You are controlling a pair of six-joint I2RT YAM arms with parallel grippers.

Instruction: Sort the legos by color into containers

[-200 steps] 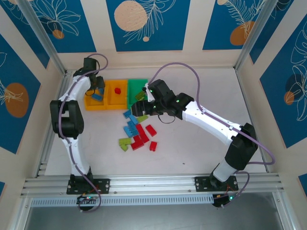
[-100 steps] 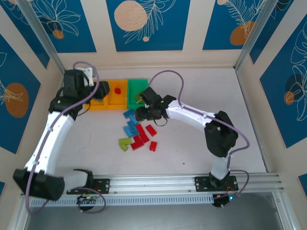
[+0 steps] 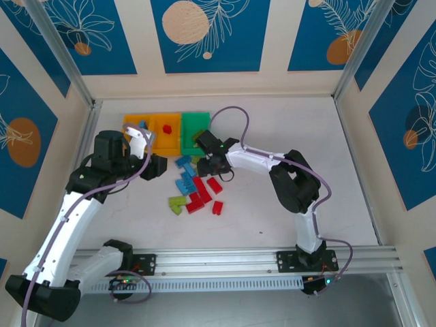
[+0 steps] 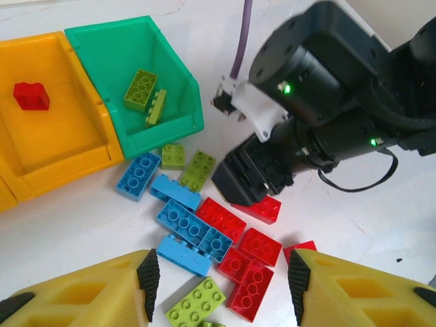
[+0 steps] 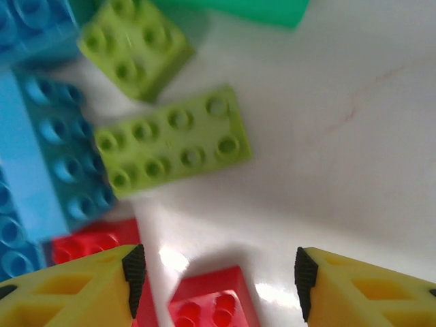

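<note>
I'm hovering the right gripper (image 5: 218,269), jaws open, over a small red plastic brick (image 5: 211,303) near a flat lime green brick (image 5: 170,146), centring before squeezing; left gripper (image 4: 221,272) is hanging open, empty.

Containers (image 4: 65,174): two are showing orange-yellow, one bright green.
Legos (image 4: 184,225): are showing light blue, red, lime green.
Wall panels (image 3: 231,48): are displaying blue with white leaves, orange circles.

Glossy plastic legos (image 4: 187,228), smooth shiny tabletop (image 4: 388,218)
</note>
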